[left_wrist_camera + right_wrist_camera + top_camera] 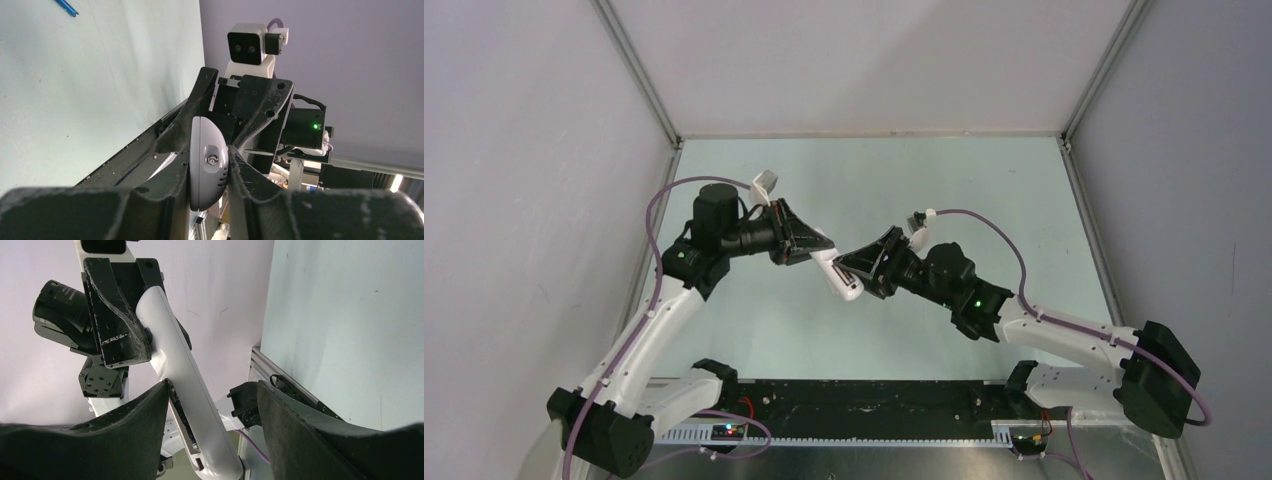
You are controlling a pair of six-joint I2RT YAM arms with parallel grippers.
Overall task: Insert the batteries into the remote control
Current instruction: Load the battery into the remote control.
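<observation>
Remote control [845, 280]: white, held in the air above mid-counter, slanting, between the two arms. Its far end is clamped in the left gripper [822, 254], whose jaws are clenched on the body; the left wrist view shows the rounded end pinched from both sides.

Right gripper [212, 390]: jaws released and straddling the remote's near half. One finger [140, 430] sits against its edge, the other stands apart from it. A dark seam or slot runs along that edge; the cover is off.

Step in hand, judged: steady the remote and get at the battery bay. Do it well by keeping the left clamp firm and square. The battery bay is already open, so do not pull on the remote with the right jaws, since twisting could pry it loose.

Slim blue cylinder [66, 7]: lies on the counter well apart from the remote, probably a battery. No grey-brown one is visible.

Counter [944, 180]: pale green and matte, beneath the remote. A black rail [864, 400] lies nearer than the remote. Grey-lilac wall panels [864, 60] in aluminium framing stand beyond it.
</observation>
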